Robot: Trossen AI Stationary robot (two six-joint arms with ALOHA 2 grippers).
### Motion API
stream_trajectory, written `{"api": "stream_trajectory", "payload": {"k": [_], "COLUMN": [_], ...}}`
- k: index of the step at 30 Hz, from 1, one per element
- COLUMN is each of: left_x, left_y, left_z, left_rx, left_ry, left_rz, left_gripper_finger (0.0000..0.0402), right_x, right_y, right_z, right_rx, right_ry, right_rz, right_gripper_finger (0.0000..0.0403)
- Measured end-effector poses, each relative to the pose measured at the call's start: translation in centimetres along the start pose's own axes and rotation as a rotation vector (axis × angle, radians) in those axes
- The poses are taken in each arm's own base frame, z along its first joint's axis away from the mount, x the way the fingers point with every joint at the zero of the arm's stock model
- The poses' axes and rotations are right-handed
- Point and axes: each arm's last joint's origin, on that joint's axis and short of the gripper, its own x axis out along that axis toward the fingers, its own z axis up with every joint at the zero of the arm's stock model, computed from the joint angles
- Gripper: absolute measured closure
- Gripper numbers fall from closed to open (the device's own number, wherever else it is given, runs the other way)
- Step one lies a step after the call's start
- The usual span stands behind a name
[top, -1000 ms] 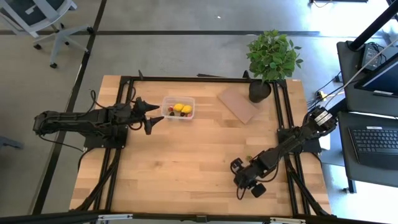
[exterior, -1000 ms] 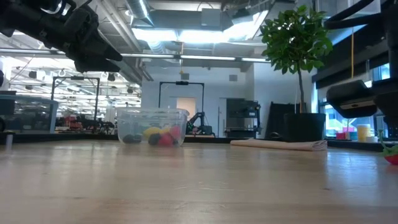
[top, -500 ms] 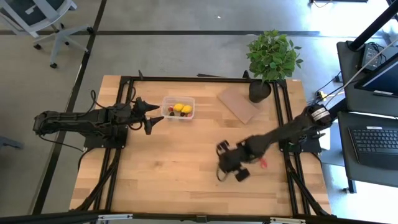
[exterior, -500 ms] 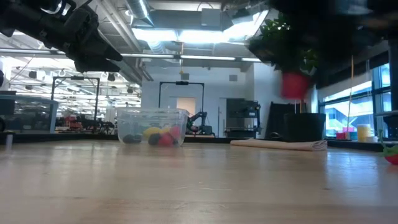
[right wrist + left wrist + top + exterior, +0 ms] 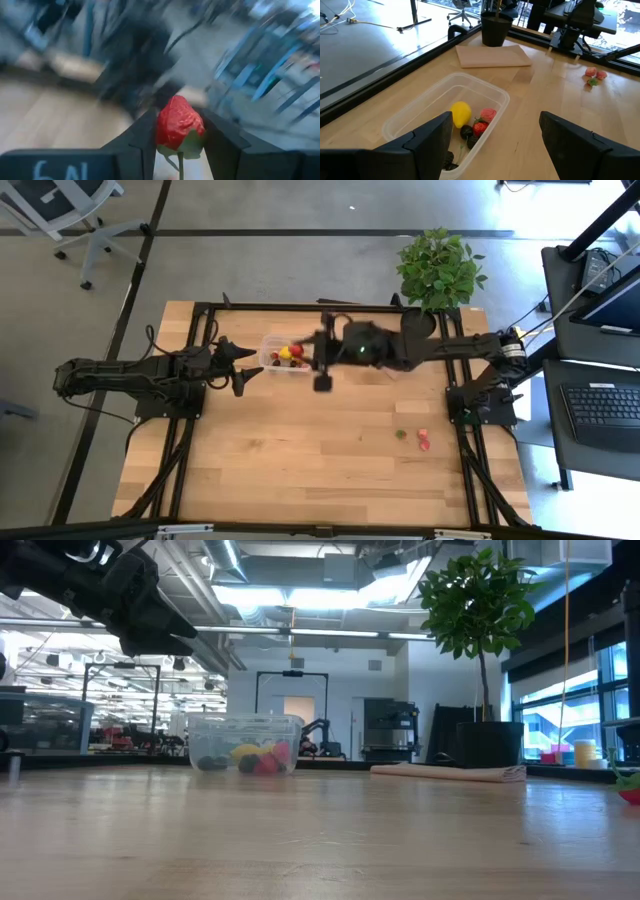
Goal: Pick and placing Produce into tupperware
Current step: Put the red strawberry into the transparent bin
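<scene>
The tupperware (image 5: 286,355) is a clear tub on the far left part of the table; it also shows in the low view (image 5: 243,745). In the left wrist view its rim (image 5: 485,86) surrounds a yellow lemon piece (image 5: 461,113), red strawberries (image 5: 484,121) and dark berries. My left gripper (image 5: 243,366) hangs open just left of the tub. My right gripper (image 5: 316,360) is blurred at the tub's right side, shut on a red strawberry (image 5: 179,121). A green piece (image 5: 400,433) and a red piece (image 5: 422,441) lie on the table's right part. My right gripper (image 5: 180,127) pinches the red strawberry's body (image 5: 175,117) between its two fingers (image 5: 145,137), one on each side. Its green leaf end (image 5: 181,147) points back toward the wrist. The strawberry is lifted clear of the table.
A flat brown board (image 5: 385,345) lies right of the tub, partly under my right arm. A potted plant (image 5: 437,275) stands at the far right corner. Loose produce (image 5: 593,75) also shows far off in the left wrist view. Black frame rails run along both table sides.
My right gripper has swept quickly from the near right part of the table toward the far left, up to the tub's right side, carrying the red strawberry clear of the table. The green and red pieces stayed on the table.
</scene>
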Motion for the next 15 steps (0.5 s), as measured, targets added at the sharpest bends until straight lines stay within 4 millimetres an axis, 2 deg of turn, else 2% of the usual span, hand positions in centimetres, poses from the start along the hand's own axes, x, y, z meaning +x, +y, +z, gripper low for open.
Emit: {"api": "stream_trajectory", "payload": {"k": [2, 5, 15], "left_x": [0.0, 0.0, 0.0], "left_y": [0.0, 0.0, 0.0], "left_z": [0.0, 0.0, 0.0], "left_rx": [0.000, 0.000, 0.004], "left_ry": [0.000, 0.000, 0.000], "left_rz": [0.000, 0.000, 0.000], "left_gripper_finger": [0.0111, 0.0111, 0.0111], "right_x": [0.7, 2.3, 9.4], "right_y": [-1.3, -2.3, -2.0], "right_z": [0.2, -1.1, -10.8], "right_rx": [0.028, 0.061, 0.278], "right_ry": [-0.083, -0.074, 0.252], "right_rz": [-0.058, -0.093, -0.065], "right_gripper_finger": [0.0270, 0.0269, 0.0269]}}
